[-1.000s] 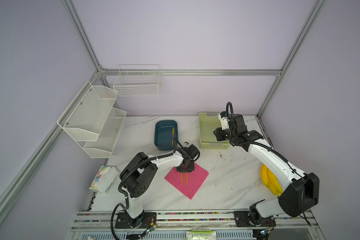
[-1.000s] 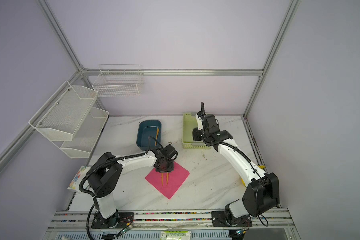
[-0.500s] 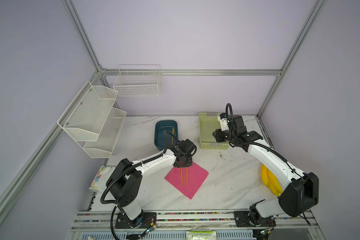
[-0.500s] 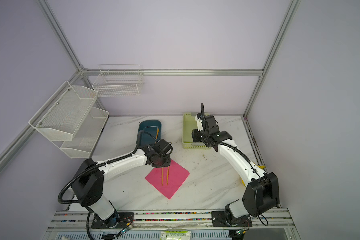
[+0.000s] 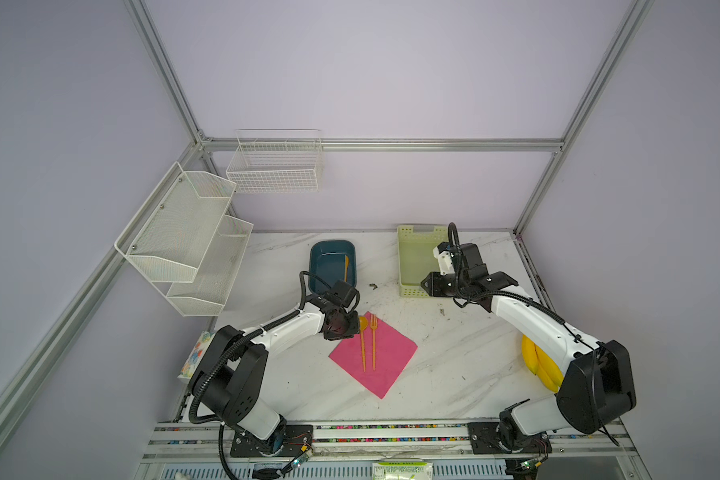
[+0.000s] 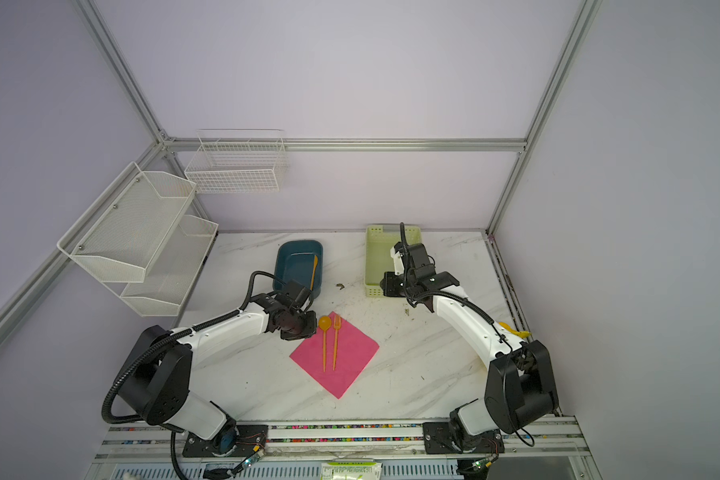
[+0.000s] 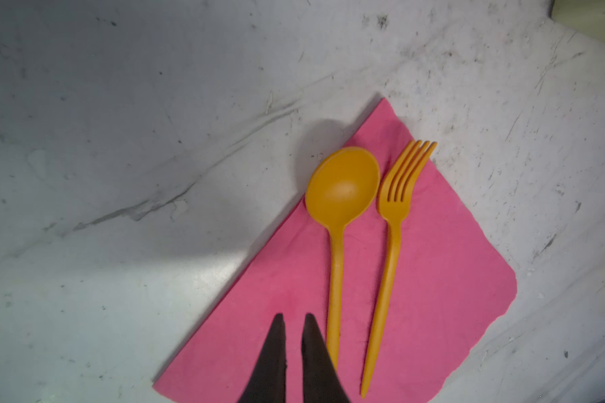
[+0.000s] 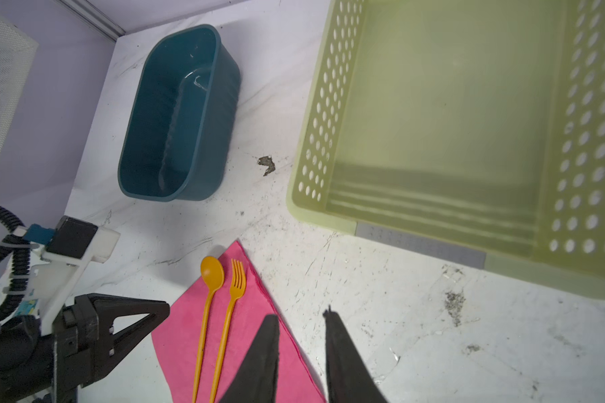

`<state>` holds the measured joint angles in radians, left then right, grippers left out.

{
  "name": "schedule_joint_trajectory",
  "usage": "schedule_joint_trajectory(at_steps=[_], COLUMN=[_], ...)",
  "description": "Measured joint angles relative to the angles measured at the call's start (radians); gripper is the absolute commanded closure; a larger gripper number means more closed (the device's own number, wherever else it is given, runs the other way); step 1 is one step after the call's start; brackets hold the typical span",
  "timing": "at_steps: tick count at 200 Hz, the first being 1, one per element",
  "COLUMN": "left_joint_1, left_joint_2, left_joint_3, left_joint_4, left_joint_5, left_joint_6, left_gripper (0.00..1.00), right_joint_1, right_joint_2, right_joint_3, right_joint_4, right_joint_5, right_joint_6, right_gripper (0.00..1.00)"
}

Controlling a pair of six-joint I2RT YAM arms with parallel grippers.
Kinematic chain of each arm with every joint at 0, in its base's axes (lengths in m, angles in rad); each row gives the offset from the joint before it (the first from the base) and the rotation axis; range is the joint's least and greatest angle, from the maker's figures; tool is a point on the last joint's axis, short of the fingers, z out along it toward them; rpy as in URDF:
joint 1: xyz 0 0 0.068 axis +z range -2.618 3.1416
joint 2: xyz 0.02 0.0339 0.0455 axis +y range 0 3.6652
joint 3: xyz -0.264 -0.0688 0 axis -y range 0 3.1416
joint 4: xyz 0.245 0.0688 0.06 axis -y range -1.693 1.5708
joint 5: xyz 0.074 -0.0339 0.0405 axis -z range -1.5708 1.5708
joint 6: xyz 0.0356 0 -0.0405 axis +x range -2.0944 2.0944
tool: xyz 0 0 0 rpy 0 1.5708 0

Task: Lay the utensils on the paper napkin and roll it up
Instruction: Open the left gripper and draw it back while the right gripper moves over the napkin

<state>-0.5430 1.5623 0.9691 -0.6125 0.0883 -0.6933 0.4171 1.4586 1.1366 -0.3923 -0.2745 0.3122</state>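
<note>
Now the left gripper (image 7: pixel 293 322), nearly clenched and empty, hovers over the pink paper napkin (image 7: pixel 430 279); the right gripper (image 8: pixel 303 322) hangs parted, empty. Fetch the orange plastic knife (image 5: pixel 346 268) from the teal tub (image 5: pixel 317 254), laying it parallel beside the orange spoon (image 7: pixel 339 216).

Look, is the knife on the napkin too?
No, only the spoon and fork lie on the napkin; the knife sits in the blue bin.

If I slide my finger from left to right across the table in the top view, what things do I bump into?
Floral packet → left gripper → spoon → fork → bananas.
</note>
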Motion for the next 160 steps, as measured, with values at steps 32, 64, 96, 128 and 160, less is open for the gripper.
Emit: schedule_joint_trajectory(at_steps=[32, 64, 96, 128, 160], left_joint_1=[0.018, 0.029, 0.032, 0.032, 0.037], left_joint_2=[0.026, 0.053, 0.073, 0.076, 0.073], left_joint_3=[-0.027, -0.064, -0.085, -0.097, -0.098], left_joint_4=[0.043, 0.097, 0.125, 0.154, 0.153], left_joint_5=[0.062, 0.117, 0.169, 0.207, 0.216], left_joint_6=[0.034, 0.06, 0.077, 0.092, 0.113], left_gripper=[0.9, 0.9, 0.9, 0.9, 0.9], right_joint_1=[0.009, 0.039, 0.092, 0.135, 0.182], right_joint_2=[-0.007, -0.01, -0.009, 0.015, 0.057], right_joint_3=[-0.051, -0.066, -0.066, -0.058, -0.052], right_joint_4=[0.045, 0.06, 0.06, 0.048, 0.04], right_joint_5=[-0.018, -0.012, 0.003, 0.021, 0.042], right_joint_6=[0.088, 0.166, 0.213, 0.247, 0.289], right_gripper=[0.74, 0.75, 0.75, 0.75, 0.77])
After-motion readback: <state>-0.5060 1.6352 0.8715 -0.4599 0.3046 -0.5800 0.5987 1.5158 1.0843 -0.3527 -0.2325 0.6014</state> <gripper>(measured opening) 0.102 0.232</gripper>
